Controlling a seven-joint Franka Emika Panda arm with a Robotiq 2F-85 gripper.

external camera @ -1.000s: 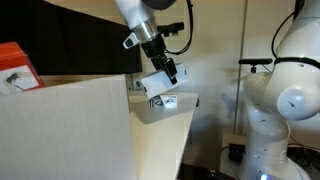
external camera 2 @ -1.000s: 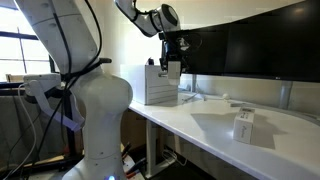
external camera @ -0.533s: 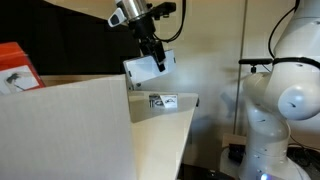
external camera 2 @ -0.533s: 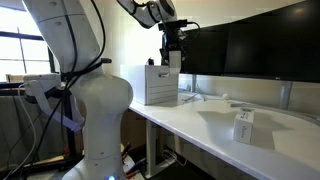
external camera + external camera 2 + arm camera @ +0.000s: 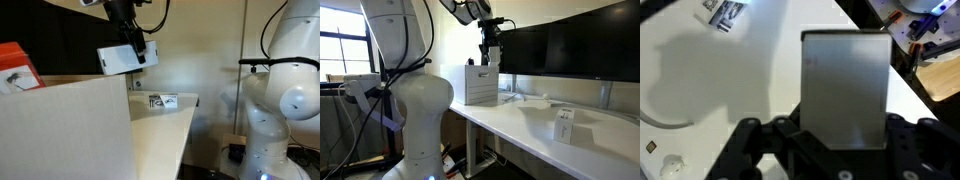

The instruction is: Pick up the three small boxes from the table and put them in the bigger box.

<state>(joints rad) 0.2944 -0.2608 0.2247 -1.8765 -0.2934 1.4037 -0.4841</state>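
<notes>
Bigger box (image 5: 60, 130): pale wall nearest, top edge unobstructed, with the orange-red carton (image 5: 15, 68) showing behind its rim. Gripper (image 5: 133, 50): jaws clamped on the white carton (image 5: 118, 59), held in open air above that rim, not touching. Table (image 5: 165, 140): the printed carton (image 5: 163, 101) lies near the far edge.

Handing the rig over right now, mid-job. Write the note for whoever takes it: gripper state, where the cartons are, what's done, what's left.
Gripper: shut on a white carton, held in the air near the top edge of the bigger box.
Orange-red carton: shows above the box's near wall, apparently inside, though the wall hides most of it.
Second white carton: upright on the table, apart from everything else.
Done: probably one carton boxed, one lifted.
Left: release the held carton into the box, then fetch the one on the table.
</notes>
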